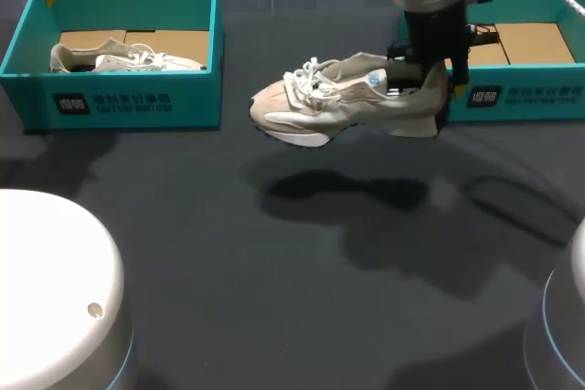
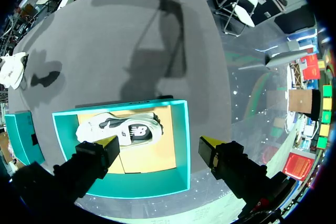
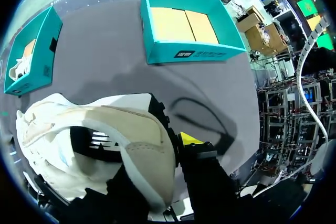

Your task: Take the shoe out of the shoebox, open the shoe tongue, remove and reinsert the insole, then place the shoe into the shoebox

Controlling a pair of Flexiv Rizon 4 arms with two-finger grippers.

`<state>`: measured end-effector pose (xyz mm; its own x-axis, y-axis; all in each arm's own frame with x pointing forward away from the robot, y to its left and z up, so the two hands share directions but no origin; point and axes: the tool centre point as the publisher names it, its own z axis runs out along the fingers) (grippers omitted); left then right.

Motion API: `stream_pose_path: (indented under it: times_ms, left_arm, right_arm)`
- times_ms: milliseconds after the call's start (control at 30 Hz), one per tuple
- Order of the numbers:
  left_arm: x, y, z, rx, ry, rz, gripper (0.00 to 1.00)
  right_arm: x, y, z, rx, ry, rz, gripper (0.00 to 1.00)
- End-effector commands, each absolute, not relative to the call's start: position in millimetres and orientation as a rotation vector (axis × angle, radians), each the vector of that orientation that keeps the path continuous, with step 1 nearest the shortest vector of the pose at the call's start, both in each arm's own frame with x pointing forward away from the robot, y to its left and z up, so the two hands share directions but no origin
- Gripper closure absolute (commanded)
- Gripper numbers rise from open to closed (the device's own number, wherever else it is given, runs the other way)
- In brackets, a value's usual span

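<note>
A beige sneaker with white laces hangs in the air over the middle of the table, toe to the left. My right gripper is shut on its heel collar. In the right wrist view one yellow fingertip presses the outside of the heel of the sneaker; the other finger is hidden inside it. The empty teal shoebox stands behind it at the back right. My left gripper hovers open above the left teal shoebox, which holds a second sneaker.
The left shoebox sits at the back left of the dark table. The white rounded bases of my arms fill the near left corner and the near right corner. The held sneaker's shadow lies on the table below it.
</note>
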<state>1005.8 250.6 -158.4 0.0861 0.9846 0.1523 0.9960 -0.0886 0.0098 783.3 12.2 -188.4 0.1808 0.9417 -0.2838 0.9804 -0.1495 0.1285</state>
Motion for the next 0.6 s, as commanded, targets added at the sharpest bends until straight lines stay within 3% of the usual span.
stream_pose_path:
  times_ms: [33, 333, 600]
  left_arm:
    - [1005, 251, -158, -2.242, -2.052, -0.185, 0.0]
    - [1005, 251, -158, -2.242, -2.052, -0.185, 0.0]
    - [1005, 251, -158, -2.242, -2.052, -0.185, 0.0]
  right_arm:
    - [786, 13, -196, 2.181, 1.837, -0.199, 1.0]
    - [786, 13, -196, 2.181, 1.837, -0.199, 1.0]
    - [745, 28, -245, 2.157, 1.834, -0.245, 1.0]
